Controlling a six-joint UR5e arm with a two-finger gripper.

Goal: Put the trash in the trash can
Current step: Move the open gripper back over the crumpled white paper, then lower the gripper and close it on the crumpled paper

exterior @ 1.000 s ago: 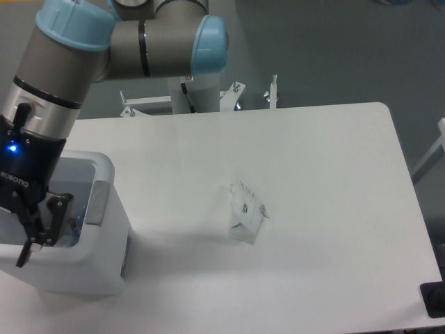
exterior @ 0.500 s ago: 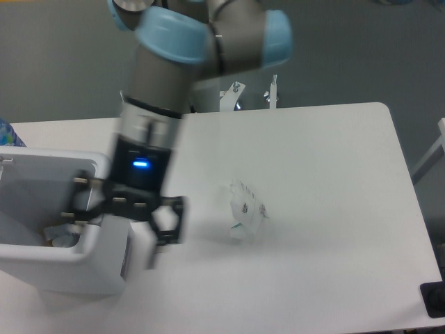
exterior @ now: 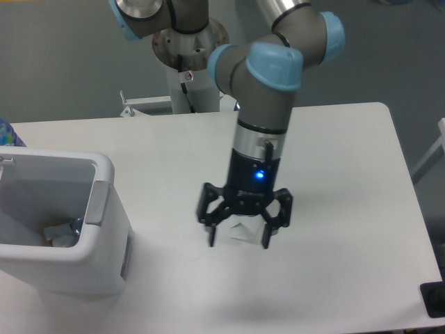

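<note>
My gripper (exterior: 238,243) hangs open over the middle of the table, its two fingers spread wide. Between and just behind them lies the small white paper packet (exterior: 242,232), partly hidden by the gripper body; the fingers are not touching it. The white trash can (exterior: 104,229) stands at the left edge with a grey side panel. Inside it, at the bottom, lies a clear bottle with a bluish end (exterior: 61,235), mostly hidden by the rim.
A blue object (exterior: 8,133) pokes in at the far left edge behind the can. The arm's base post (exterior: 186,76) and a metal bracket stand behind the table's far edge. A dark object (exterior: 434,300) sits at the bottom right corner.
The arm has swung right from over the trash can to the table's middle, and the open gripper now stands over the paper packet. The bottle now shows inside the can.
</note>
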